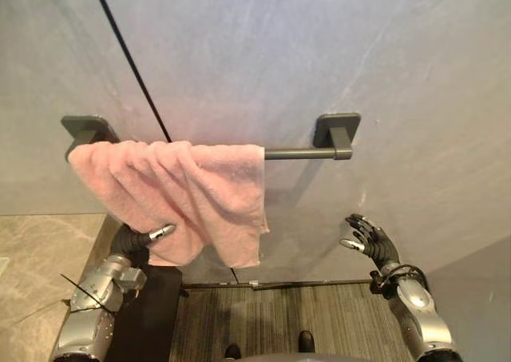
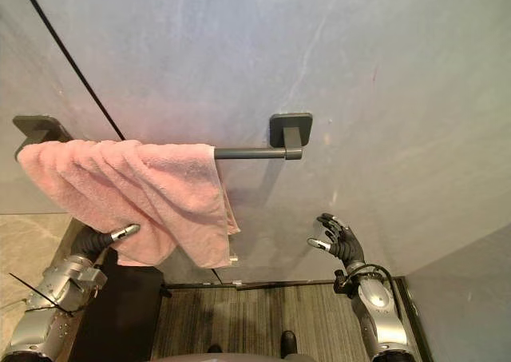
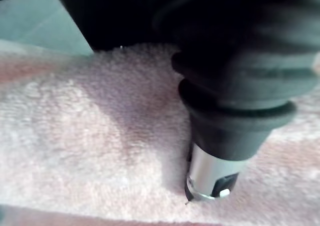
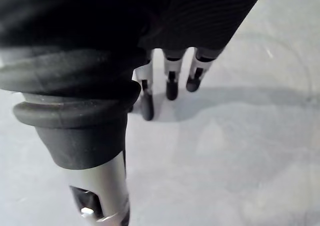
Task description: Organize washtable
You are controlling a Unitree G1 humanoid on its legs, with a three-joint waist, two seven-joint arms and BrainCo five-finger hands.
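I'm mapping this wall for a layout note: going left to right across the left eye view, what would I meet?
Dark grey left wall bracket → pink terry towel draped over the rail → bare dark grey rail → right wall bracket → right hand, fingers open, held near the wall.

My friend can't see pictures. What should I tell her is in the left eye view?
A fluffy pink towel hangs bunched over a dark grey metal rail fixed to a grey wall. The robot's left hand reaches up against the towel's lower part, while its right hand is raised open, fingers spread, off to the side of the towel.
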